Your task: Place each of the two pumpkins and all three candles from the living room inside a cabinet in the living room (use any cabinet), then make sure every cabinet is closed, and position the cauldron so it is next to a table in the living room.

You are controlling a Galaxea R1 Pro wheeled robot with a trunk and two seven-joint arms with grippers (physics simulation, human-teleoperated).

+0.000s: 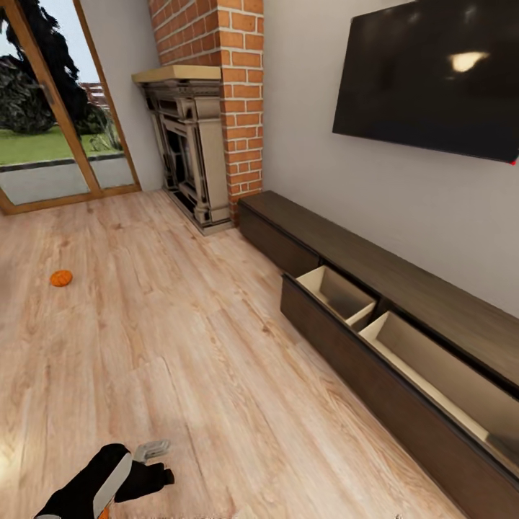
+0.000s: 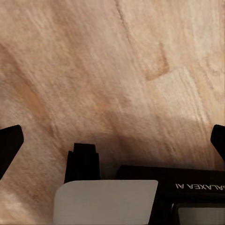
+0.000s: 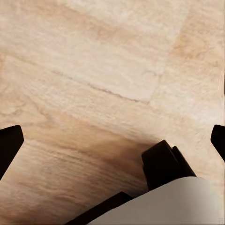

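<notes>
On the floor (image 1: pixel 180 339) lies a pumpkin (image 1: pixel 61 277); both claws (image 2: pixel 112 140) (image 3: pixel 112 140) gape wide.

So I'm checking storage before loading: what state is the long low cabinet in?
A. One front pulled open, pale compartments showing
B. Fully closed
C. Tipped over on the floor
A: the cabinet has one front pulled out, with bare pale compartments visible behind it.

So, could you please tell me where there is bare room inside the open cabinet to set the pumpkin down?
Both pale compartments of the cabinet look bare: the smaller one toward the fireplace and the long one beyond the divider. The pumpkin lies alone on open floor. Nothing looks crowded.
</notes>
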